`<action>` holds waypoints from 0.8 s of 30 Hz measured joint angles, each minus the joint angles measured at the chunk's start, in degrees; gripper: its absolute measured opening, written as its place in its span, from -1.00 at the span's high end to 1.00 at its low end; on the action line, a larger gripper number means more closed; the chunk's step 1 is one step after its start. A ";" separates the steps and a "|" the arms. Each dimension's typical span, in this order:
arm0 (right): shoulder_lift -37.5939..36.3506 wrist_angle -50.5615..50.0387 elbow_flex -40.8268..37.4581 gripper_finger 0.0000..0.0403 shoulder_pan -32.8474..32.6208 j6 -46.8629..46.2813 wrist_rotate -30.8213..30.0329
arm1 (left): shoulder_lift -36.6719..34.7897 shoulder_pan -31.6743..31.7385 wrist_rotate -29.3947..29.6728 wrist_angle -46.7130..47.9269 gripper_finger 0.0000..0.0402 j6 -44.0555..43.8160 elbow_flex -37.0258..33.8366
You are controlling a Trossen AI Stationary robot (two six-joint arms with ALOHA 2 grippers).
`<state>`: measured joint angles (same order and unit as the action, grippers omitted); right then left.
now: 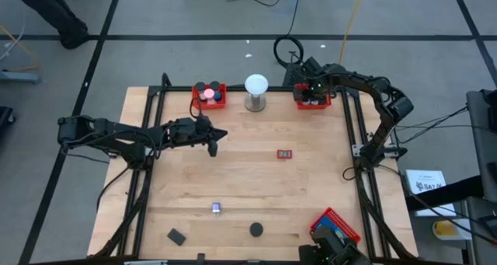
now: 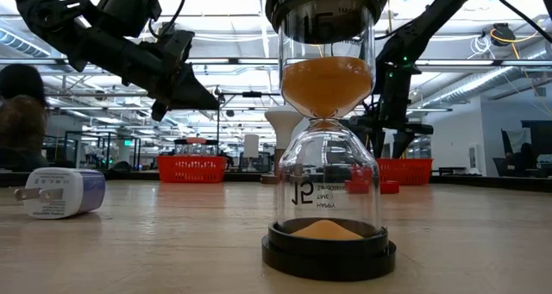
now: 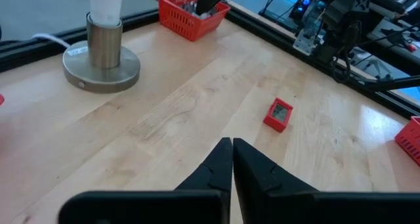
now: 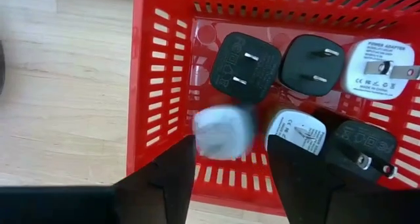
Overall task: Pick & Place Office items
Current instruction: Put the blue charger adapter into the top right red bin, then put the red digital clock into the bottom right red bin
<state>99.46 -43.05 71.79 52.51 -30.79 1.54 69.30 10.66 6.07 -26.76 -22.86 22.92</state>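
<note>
Red mesh tray (image 4: 164,86) at the far right corner of the worktop (image 1: 248,187) was found beneath the right gripper (image 4: 230,161), whose fingers were about half open with nothing gripped. A pale blurred adapter (image 4: 224,132) was seen between them, over the tray floor (whether it rested there could not be told). Two black plug adapters (image 4: 244,67), two white adapters (image 4: 380,67) and one more black adapter (image 4: 361,152) were recorded lying inside the same tray.

The left gripper (image 1: 213,141) was observed above the far left part of the worktop, its fingers (image 3: 223,165) pressed together and empty. A second red tray (image 1: 210,96) holding dark and pink discs was noted at the far edge, with a white globe on a metal base (image 1: 256,92) just beside it.

Items loose on the worktop were logged as follows: a small red block (image 1: 284,154) near the centre, well apart from both grippers; a white plug adapter (image 1: 217,209), a black block (image 1: 176,236) and an hourglass (image 1: 256,230) (a black disc from above) along the near edge. A third red tray (image 1: 335,224) was seen at the near right corner.
</note>
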 joint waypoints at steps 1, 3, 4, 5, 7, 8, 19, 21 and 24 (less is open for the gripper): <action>0.00 -0.02 0.00 0.08 0.00 0.00 -0.04 | 0.00 0.03 0.02 0.42 0.92 -0.25 0.00; -0.10 -0.04 0.00 0.07 0.21 0.22 -0.09 | 0.00 0.06 0.04 1.66 0.89 -0.78 0.00; -0.36 -0.06 0.00 0.07 0.36 0.53 -0.09 | 0.00 0.15 0.02 2.40 0.88 -1.39 0.00; -0.73 -0.07 0.00 0.07 0.42 0.94 -0.09 | 0.00 0.22 0.00 3.27 0.87 -2.02 0.00; -1.99 -0.27 0.00 0.09 0.42 1.62 -0.10 | 0.00 0.26 -0.02 5.15 0.88 -2.99 0.00; -2.86 -0.81 0.00 0.11 0.42 2.08 -0.11 | 0.00 0.26 -0.02 5.76 0.90 -3.01 0.00; -20.46 -6.58 -2.00 0.91 -19.10 9.22 -1.33 | 0.00 -0.90 -4.54 4.82 0.98 1.89 -1.27; -23.16 -6.43 -3.82 0.97 -25.78 8.67 -1.44 | 0.00 -1.37 -4.57 2.42 0.98 1.96 -2.97; -25.84 -5.79 -6.94 0.88 -34.62 4.41 -1.33 | 0.00 -2.32 -4.55 -2.12 0.96 1.17 -5.59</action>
<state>73.62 -48.84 64.85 17.89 -26.38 0.21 69.30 8.34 1.52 -28.88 -21.69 17.32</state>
